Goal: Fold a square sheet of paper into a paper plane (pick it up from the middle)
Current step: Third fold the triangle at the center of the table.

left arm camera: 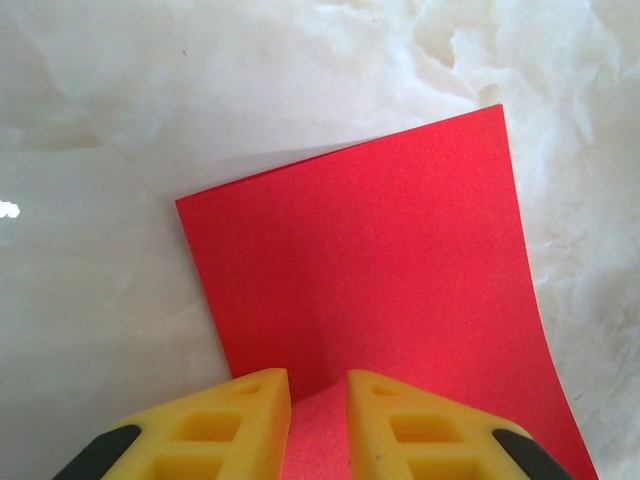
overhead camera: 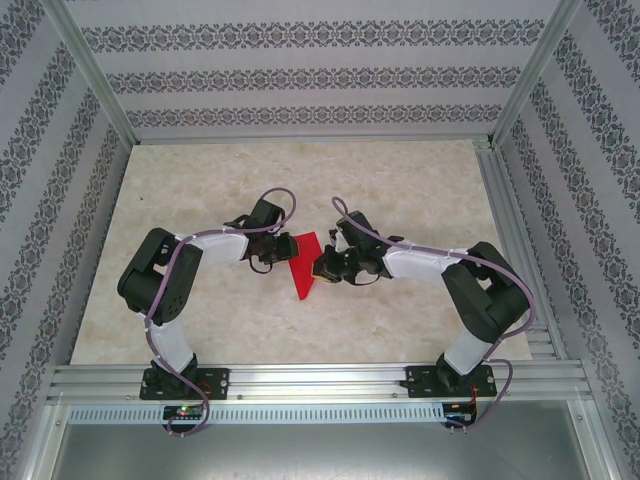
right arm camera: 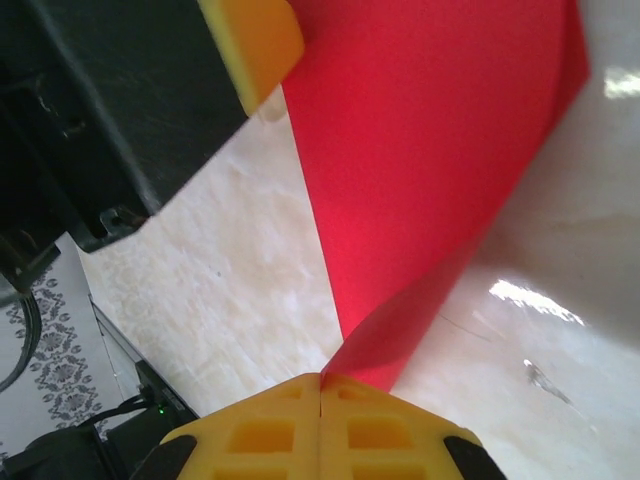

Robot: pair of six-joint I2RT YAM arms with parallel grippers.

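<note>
The paper plane [overhead camera: 304,272] is a bright red folded sheet that tapers to a point toward the near side, lying mid-table between both grippers. My left gripper [overhead camera: 275,252] is at its left edge. In the left wrist view the yellow jaws [left arm camera: 318,385] stand a little apart over the red paper [left arm camera: 380,260], which shows in the gap. My right gripper [overhead camera: 320,266] is at its right side. In the right wrist view it [right arm camera: 321,380] is shut on a corner of the paper [right arm camera: 430,130], which curls up off the table. The left gripper's yellow finger [right arm camera: 255,38] is over the paper's left edge.
The beige marble-patterned tabletop [overhead camera: 420,190] lies bare around the paper. Aluminium frame posts [overhead camera: 92,75] and patterned walls enclose it. A metal rail [overhead camera: 320,380] runs along the near edge by the arm bases.
</note>
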